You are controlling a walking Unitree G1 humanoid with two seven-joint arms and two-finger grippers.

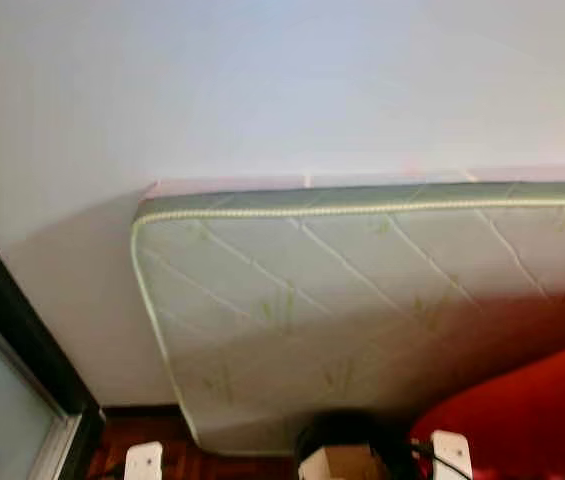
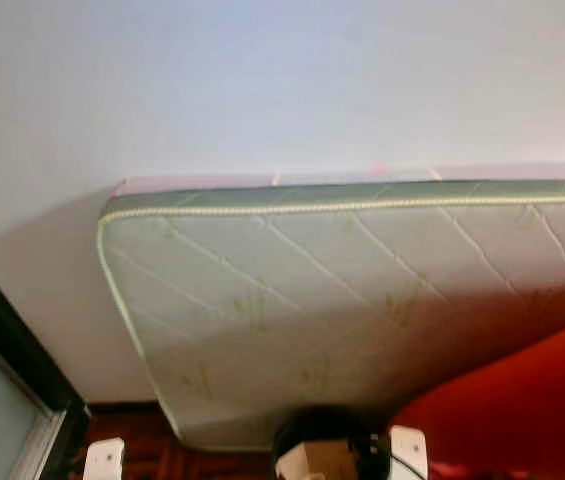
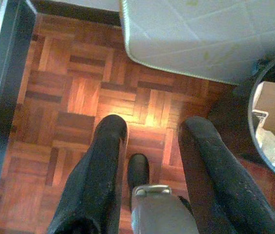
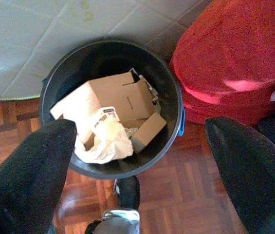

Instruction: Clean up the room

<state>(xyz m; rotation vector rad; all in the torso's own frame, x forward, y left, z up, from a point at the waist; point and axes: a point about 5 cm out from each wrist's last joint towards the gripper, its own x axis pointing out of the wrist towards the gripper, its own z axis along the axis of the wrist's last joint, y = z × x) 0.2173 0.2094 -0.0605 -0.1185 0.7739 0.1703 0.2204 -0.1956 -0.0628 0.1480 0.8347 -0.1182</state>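
Right wrist view: the right gripper [image 4: 139, 161] hangs over a black waste bin [image 4: 169, 87]; its two black fingers [image 4: 27, 170] are spread wide with nothing between them; released.
Bin contents: a folded cardboard box [image 4: 113, 97], a smaller cardboard piece [image 4: 148, 130] and crumpled pale paper [image 4: 105, 141]; all lie inside the rim.
Bin surroundings: a quilted mattress [image 4: 35, 39] leans at the bin's 11 o'clock; a red cushion-like mass [image 4: 229, 53] sits just beside it at 2 o'clock; parquet floor [image 4: 186, 190] underneath.
Left wrist view: the left gripper [image 3: 152, 146] points at bare parquet; fingers [image 3: 100, 165] parted and empty; the bin's rim [image 3: 254, 97] lies at 3 o'clock of it.
Head views: the mattress [image 1: 362, 300] stands on edge against a pale wall [image 1: 262, 80]; the bin [image 1: 342, 450] peeps in at 6 o'clock with the red mass [image 1: 532, 410] at 4 o'clock; a dark door frame [image 1: 12, 330] at 8 o'clock.
Key relation: the bin lies straight below and ahead of the right gripper, its mouth upward; the right arm is the nearer, the left stands off to the side.
Judgement: no loose litter shows on the floor in view; likely a drop into the bin is done, and the next item must be sought elsewhere.
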